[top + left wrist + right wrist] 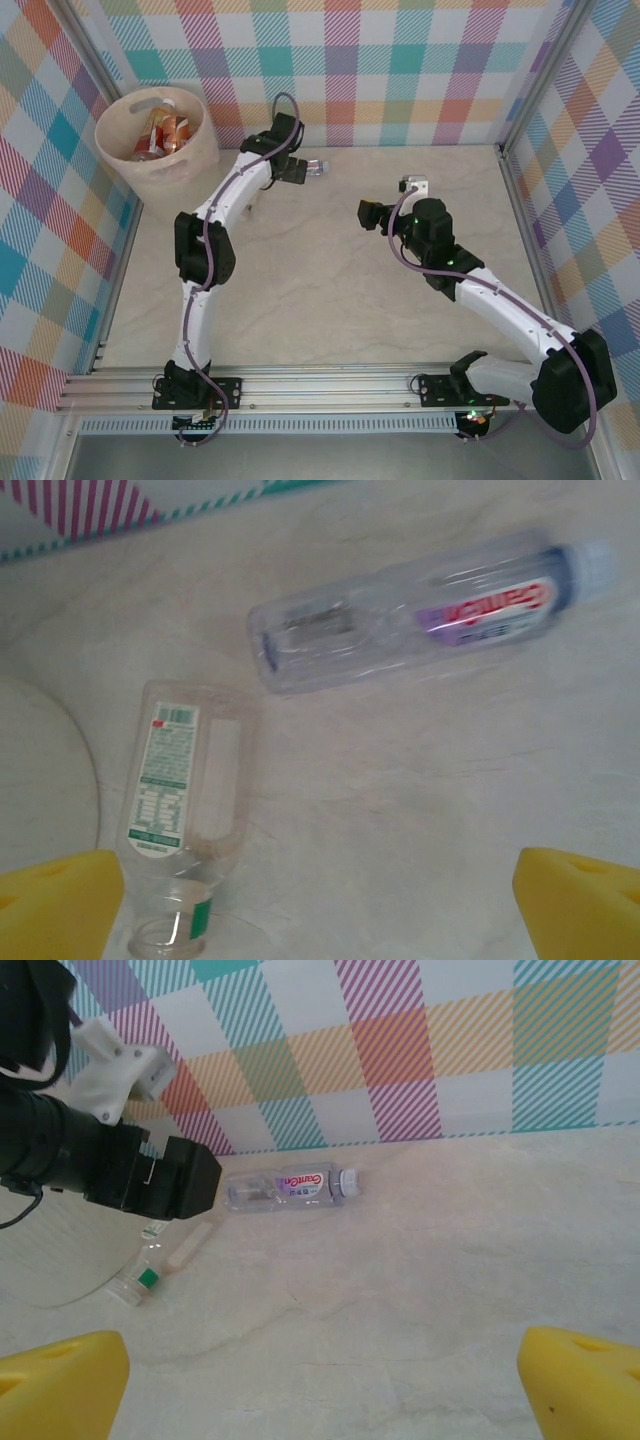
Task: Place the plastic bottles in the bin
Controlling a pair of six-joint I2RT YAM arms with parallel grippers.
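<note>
Two plastic bottles lie on the table near the back wall. One is clear with a purple and red label [420, 615] [290, 1188] and shows by the left gripper in the top view [316, 168]. The other has a green and white label [185, 800] [150, 1265] and lies beside the bin's wall [40, 770]. The pale bin [158, 135] stands at the back left with several bottles inside. My left gripper [297, 172] [320, 910] hovers open above the two bottles, holding nothing. My right gripper [368, 214] [320, 1390] is open mid-table, facing them from a distance.
Checked walls enclose the table on three sides. The left arm's black wrist [100, 1150] partly covers the green-labelled bottle from the right gripper's side. Bare marble-patterned tabletop [330, 300] stretches between the arms and towards the near rail.
</note>
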